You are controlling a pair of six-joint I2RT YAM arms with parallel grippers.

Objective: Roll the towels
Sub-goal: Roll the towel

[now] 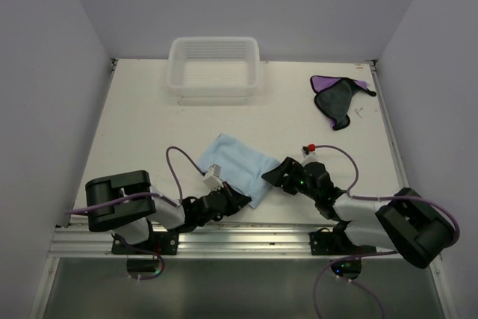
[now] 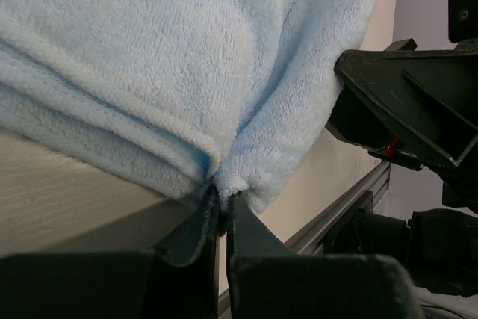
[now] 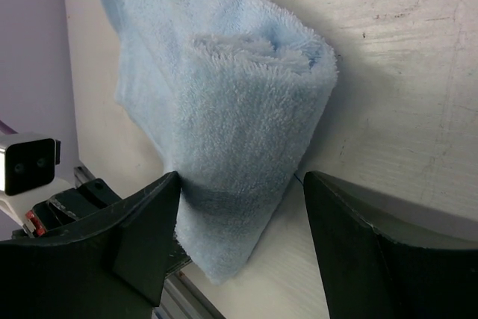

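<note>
The light blue towel (image 1: 237,166) lies on the white table near the front, between the two arms, partly folded over. My left gripper (image 1: 237,198) is shut on the towel's near corner; in the left wrist view the fingertips (image 2: 222,203) pinch the fluffy edge (image 2: 187,72). My right gripper (image 1: 272,177) is open at the towel's right edge; in the right wrist view its gripper (image 3: 240,188) straddles the rolled end of the towel (image 3: 231,117). The purple towel with a dark grey side (image 1: 337,97) lies crumpled at the far right.
A white basket (image 1: 214,66) stands at the back of the table (image 1: 142,125). An aluminium rail (image 1: 246,238) runs along the near edge under the arm bases. White walls enclose the left, back and right sides.
</note>
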